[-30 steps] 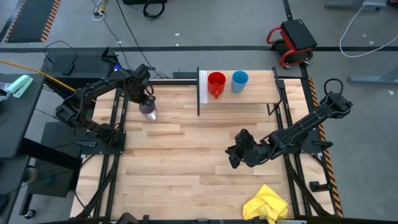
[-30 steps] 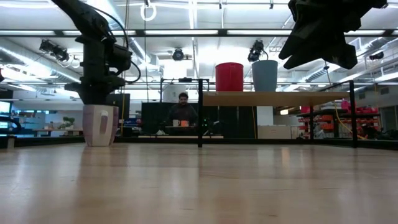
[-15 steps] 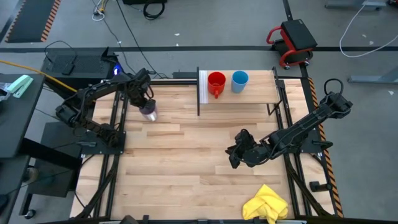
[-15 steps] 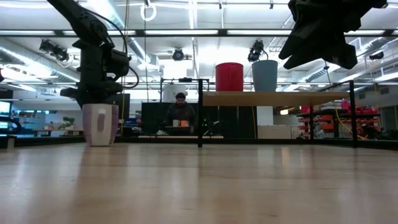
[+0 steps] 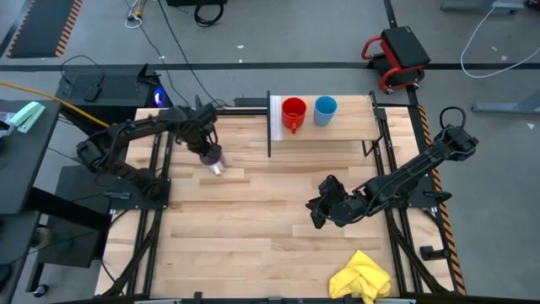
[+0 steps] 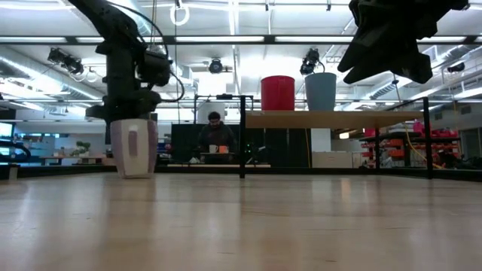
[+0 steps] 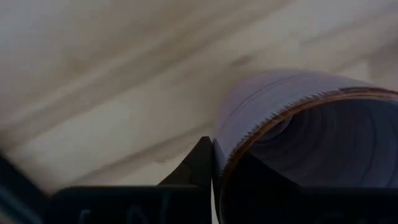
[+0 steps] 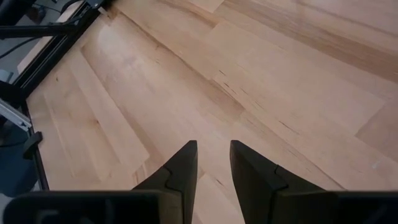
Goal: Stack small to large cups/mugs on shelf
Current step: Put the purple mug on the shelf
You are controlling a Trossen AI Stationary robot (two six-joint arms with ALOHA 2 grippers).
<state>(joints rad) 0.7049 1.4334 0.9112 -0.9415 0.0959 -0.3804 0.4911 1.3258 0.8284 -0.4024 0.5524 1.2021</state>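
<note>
The translucent purple-grey cup (image 5: pixel 214 160) stands upright on the table's far left, with my left gripper (image 5: pixel 207 150) shut on its rim from above. It also shows in the low view (image 6: pixel 134 147). The red mug (image 5: pixel 293 111) and the light-blue cup (image 5: pixel 326 110) stand side by side on their bases on the shelf board (image 5: pixel 337 135), next to its white end panel (image 5: pixel 274 118). My right gripper (image 8: pixel 213 163) is open and hovers over bare planks right of the table's middle, high above them in the low view (image 6: pixel 388 38). My left gripper has the purple-grey cup by its rim (image 7: pixel 245 144), with one finger (image 7: pixel 200 163) outside the wall and the other inside the hollow. The fingers come from above, pointing down. The cup hangs upright; I cannot tell whether its base (image 6: pixel 134 175) touches the table.
A crumpled yellow cloth (image 5: pixel 361 277) lies at the table's near right edge. The shelf stands raised on thin black posts (image 6: pixel 242 135) at the far edge. A person (image 6: pixel 216 137) sits beyond the table. Bare planks lie between the cup and the shelf.
My left gripper has carried the purple-grey cup toward the table's right and slightly toward the near edge, mostly in the last half second. The cup has stayed upright. The gripper stays shut on it.
</note>
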